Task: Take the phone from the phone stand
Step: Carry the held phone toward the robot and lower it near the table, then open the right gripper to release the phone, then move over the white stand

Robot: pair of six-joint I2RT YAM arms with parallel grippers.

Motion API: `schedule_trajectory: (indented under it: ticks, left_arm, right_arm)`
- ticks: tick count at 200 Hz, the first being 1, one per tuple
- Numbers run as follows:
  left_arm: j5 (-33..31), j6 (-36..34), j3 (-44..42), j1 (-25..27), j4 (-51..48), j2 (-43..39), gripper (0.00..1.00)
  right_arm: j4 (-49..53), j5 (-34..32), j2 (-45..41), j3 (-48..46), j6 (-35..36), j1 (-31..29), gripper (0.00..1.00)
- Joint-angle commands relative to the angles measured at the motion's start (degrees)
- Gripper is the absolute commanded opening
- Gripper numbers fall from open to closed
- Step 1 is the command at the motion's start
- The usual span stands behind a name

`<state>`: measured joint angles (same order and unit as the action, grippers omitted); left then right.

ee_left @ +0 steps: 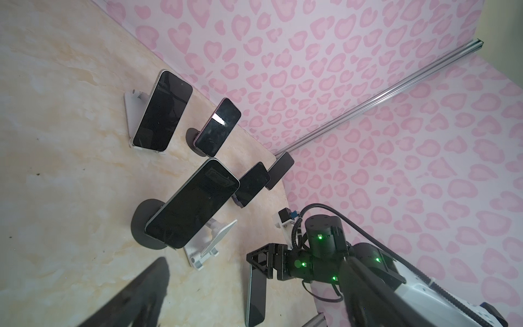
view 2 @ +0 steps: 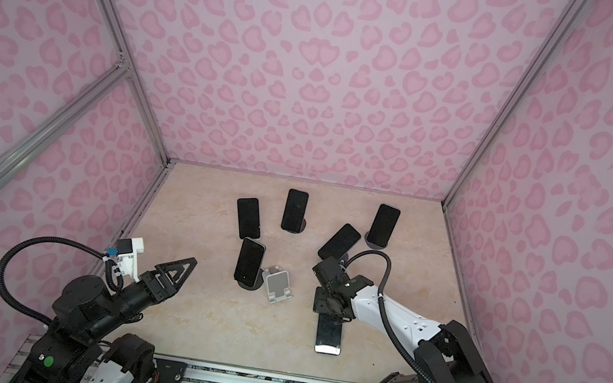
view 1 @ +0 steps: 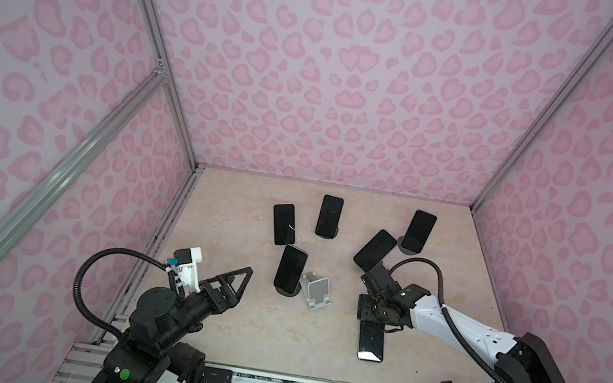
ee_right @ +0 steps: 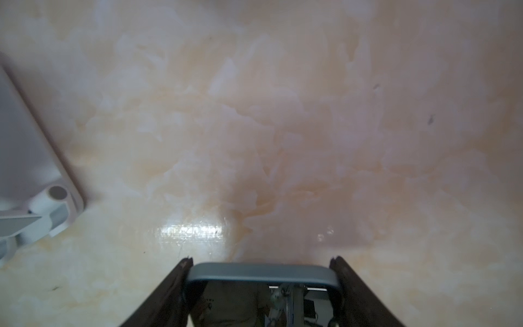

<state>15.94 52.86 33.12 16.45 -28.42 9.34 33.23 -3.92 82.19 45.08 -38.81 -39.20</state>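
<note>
As right arm (view 1: 462,332) bent low, right gripper (ee_right: 261,262) pinched phone (ee_right: 263,271) at table (ee_right: 254,113) front edge, contact shown wrist-view only; left gripper (view 1: 247,273) spread.

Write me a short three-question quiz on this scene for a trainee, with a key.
1. True or false: the left gripper is shut on a phone.
2. How many phones are propped on stands? A three, B five, C seven.
3. Fill in: the right gripper is closed on a ___.
Key: 1 false, it is open and empty; 2 B; 3 phone.
</note>
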Motion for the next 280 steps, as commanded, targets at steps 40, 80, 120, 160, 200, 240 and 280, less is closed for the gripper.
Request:
schedule_trajectory:
  ticks: [40,80,120,160,200,240,280]
  left_arm:
    - [-4.45,-1.27,5.54,-0.10,-7.80,3.40,0.97]
    - [-7.76,2.48,7.82,-0.10,-8.84,5.99,0.97]
    - [-5.86,2.23,12.44,-0.10,-8.72,16.47,0.95]
    - [-6.44,2.34,13.94,1.76,-7.69,26.04,0.93]
    - [-12.03,2.32,16.01,2.36,-8.21,25.12,0.93]
    - [-16.12,-3.37,20.98,2.36,-13.10,26.63,0.93]
    - [-16.83,-4.12,22.28,2.36,-10.77,28.60,0.94]
  right_arm:
    - [-2.76,0.33,5.10,-0.44,1.24,0.61,0.52]
    - [-5.79,1.90,6.66,-2.55,-0.37,0.48,0.59]
    - [-7.85,0.48,6.17,-4.09,-0.38,0.44,0.74]
    - [-6.47,-0.62,3.66,-1.76,2.42,1.39,0.91]
    - [-0.33,0.42,2.26,5.62,5.39,2.26,0.95]
    - [3.86,3.30,3.29,15.62,10.08,2.91,0.95]
    - [4.04,1.87,4.11,20.64,16.75,-0.13,0.93]
